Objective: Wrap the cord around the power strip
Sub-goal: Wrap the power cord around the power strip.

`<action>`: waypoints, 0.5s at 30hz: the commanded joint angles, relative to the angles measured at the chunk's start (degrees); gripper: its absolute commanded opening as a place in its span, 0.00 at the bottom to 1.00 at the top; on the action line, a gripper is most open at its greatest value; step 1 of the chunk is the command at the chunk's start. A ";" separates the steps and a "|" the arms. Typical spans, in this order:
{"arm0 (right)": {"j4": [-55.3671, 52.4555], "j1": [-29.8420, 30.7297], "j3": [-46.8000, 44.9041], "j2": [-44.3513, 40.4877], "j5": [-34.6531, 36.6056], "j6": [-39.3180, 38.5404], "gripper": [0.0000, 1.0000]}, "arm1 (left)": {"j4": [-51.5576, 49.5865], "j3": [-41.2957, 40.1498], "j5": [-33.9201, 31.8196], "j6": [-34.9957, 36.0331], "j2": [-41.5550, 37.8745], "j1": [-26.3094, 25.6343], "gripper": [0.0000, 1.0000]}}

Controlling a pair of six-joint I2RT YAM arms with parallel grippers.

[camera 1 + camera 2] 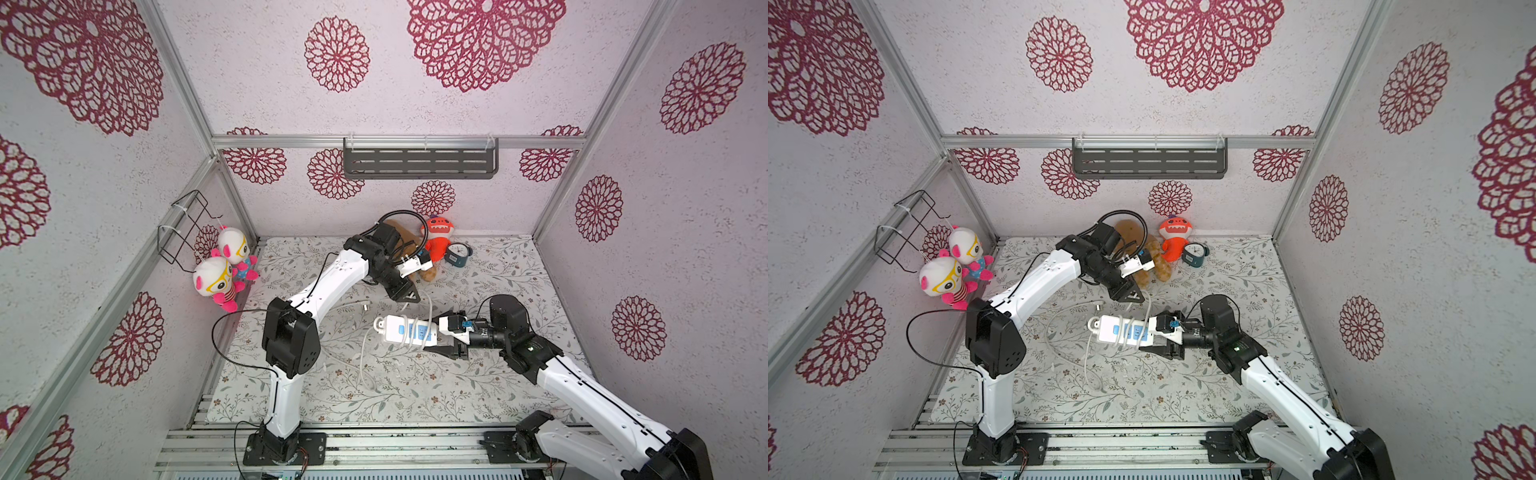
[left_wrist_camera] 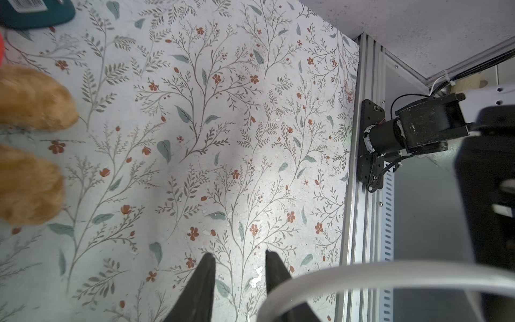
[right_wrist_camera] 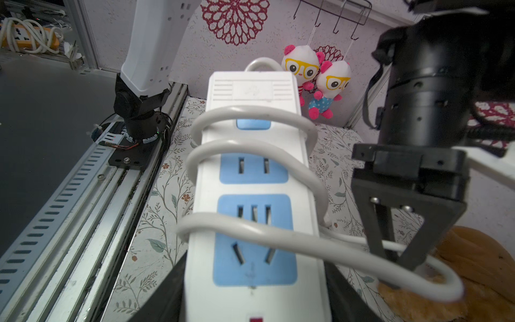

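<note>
Power strip [image 3: 250, 178] clamped endwise in right gripper [image 1: 434, 332], apparently clear of worktop [image 1: 498, 266] so turns pass round; three laid. Left gripper [image 2: 240, 258] fingers [image 2: 200, 281] parted, cord [image 3: 250, 145] running loosely between.

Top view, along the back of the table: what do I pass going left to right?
Panda dolls → brown plush → orange plush → clock

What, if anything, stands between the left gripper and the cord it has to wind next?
Nothing visible does. The cord runs between the open fingers of the left gripper, beside the power strip, which the right gripper holds with three turns across its face.
</note>
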 commanded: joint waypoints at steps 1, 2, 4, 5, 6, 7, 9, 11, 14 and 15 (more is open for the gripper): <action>7.65 0.31 2.14 -2.31 -2.53 2.60 0.27 | 13.52 -6.68 4.41 -5.10 -4.89 0.88 0.37; 8.21 0.22 2.38 -2.27 -1.98 2.98 0.27 | 15.91 -8.96 4.74 -6.49 -5.96 0.98 0.37; 7.62 0.07 3.52 -2.09 -1.23 2.96 0.27 | 20.89 -13.29 5.01 -9.54 -7.21 1.11 0.38; 7.13 -0.11 4.03 -2.07 -0.91 3.00 0.27 | 23.38 -15.64 5.02 -11.10 -7.92 1.24 0.39; 6.66 -0.34 4.43 -1.96 -0.38 2.96 0.27 | 26.57 -18.29 5.17 -12.93 -8.60 1.32 0.39; 5.85 -0.50 4.98 -1.77 -0.14 2.79 0.27 | 29.41 -20.60 5.88 -14.62 -9.22 1.49 0.40; 4.42 -1.09 5.89 -1.45 0.07 2.54 0.27 | 35.79 -25.67 7.38 -18.79 -10.22 1.51 0.42; 3.40 -1.82 6.68 -1.26 0.36 2.54 0.27 | 41.41 -29.93 8.64 -22.90 -10.85 1.42 0.44; 2.83 -3.13 7.50 -1.24 0.47 2.81 0.27 | 47.85 -35.70 7.36 -27.28 -11.87 1.05 0.46; 2.51 -3.64 7.84 -1.25 0.54 2.70 0.27 | 49.23 -37.34 6.40 -28.31 -12.23 0.78 0.46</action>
